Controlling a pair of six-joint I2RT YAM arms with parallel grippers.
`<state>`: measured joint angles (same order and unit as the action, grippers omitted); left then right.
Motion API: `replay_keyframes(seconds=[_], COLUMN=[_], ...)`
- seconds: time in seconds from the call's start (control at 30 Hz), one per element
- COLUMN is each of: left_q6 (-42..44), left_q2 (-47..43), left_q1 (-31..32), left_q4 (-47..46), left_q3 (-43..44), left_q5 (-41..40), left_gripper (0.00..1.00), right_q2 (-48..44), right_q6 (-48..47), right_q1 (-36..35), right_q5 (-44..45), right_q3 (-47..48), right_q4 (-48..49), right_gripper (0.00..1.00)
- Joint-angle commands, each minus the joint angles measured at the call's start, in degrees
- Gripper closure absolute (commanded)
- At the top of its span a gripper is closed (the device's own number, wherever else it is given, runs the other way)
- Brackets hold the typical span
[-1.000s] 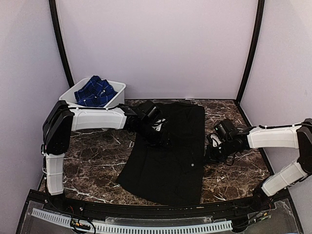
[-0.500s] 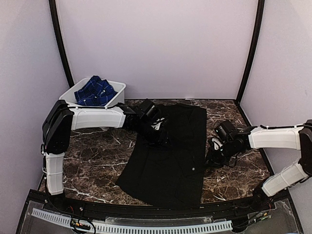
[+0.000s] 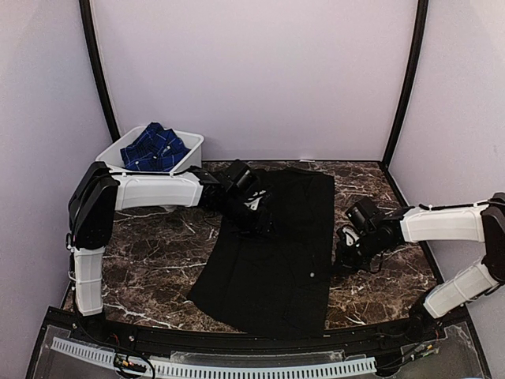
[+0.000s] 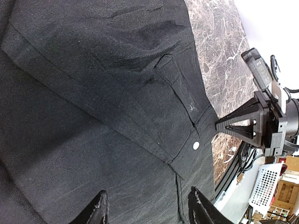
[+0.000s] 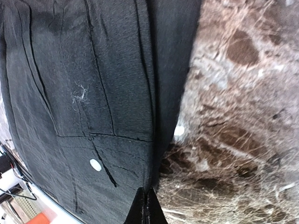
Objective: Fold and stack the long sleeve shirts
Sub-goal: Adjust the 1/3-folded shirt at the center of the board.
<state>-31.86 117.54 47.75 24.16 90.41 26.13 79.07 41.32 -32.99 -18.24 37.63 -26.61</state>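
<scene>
The black shirt (image 3: pixel 276 260) lies spread flat on the marble table, its length running from far to near, with a white button (image 3: pixel 313 268) near its right edge. My left gripper (image 3: pixel 256 217) hovers open over the shirt's upper left part; in the left wrist view its fingertips (image 4: pixel 99 209) straddle plain black cloth (image 4: pixel 93 93). My right gripper (image 3: pixel 341 245) is shut at the shirt's right edge; in the right wrist view (image 5: pixel 146 205) the cloth's edge (image 5: pixel 163 93) runs into the closed tips. The blue checked shirt (image 3: pixel 154 148) lies bunched in the white tub (image 3: pixel 193 142).
The tub stands at the back left corner. Bare marble (image 3: pixel 150 260) lies left of the shirt and to the right (image 3: pixel 387 276) behind my right arm. Black frame posts and lilac walls enclose the table. My right gripper shows in the left wrist view (image 4: pixel 261 123).
My right gripper has shifted slightly toward the near side. My left gripper has barely moved.
</scene>
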Motion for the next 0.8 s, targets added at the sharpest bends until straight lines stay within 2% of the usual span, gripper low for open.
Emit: replay_keyframes(seconds=[0.0,0.37,0.77], left_q6=[0.8,1.5,1.9], left_q2=[-2.8,-3.5,-4.0], left_q1=[-0.3,-0.8,-0.8], left_q4=[1.7,2.5,3.2], left_q3=[1.3,1.9,1.9], left_q5=[0.7,0.8,1.4], left_gripper=[0.44,0.44,0.44], right_q2=[-2.0,-6.8,-6.6], right_q6=[1.0,4.1,11.9], right_q1=[-2.2,-10.4,-21.4], right_q5=[-1.8,-4.9,-3.1], right_q3=[-0.4,1.2,1.1], right_q4=[-1.1,-9.4,-7.7], right_gripper=[1.0,1.0,1.0])
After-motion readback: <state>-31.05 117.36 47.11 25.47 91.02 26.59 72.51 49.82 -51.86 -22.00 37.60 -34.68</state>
